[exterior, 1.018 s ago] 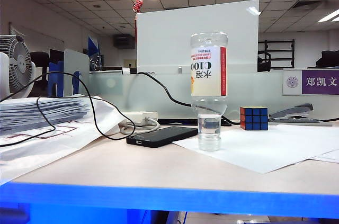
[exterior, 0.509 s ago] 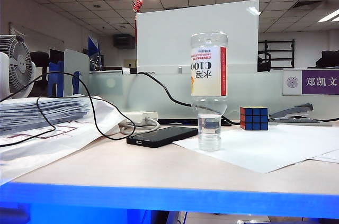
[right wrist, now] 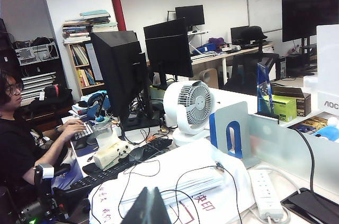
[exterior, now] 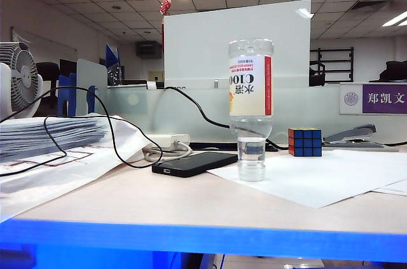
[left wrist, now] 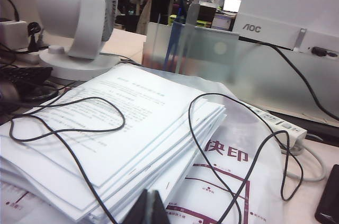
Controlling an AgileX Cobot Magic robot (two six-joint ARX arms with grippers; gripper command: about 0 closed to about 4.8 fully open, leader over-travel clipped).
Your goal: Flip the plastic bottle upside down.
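Note:
The plastic bottle [exterior: 250, 107] stands upside down on its neck on a white sheet [exterior: 318, 177] in the exterior view, its C100 label inverted and a little water in the neck. No gripper shows in that view. In the left wrist view my left gripper [left wrist: 150, 208] is shut and empty, over a stack of papers [left wrist: 111, 139]. My right gripper [right wrist: 147, 205] in the right wrist view is shut and empty too, high above the papers [right wrist: 175, 179]. Neither wrist view shows the bottle.
A Rubik's cube [exterior: 304, 142] and a stapler [exterior: 356, 135] sit behind and right of the bottle. A black flat device [exterior: 194, 163], a power strip [exterior: 166, 142] and loose black cables [exterior: 108, 123] lie to its left. A white fan [left wrist: 79, 17] stands beyond the papers.

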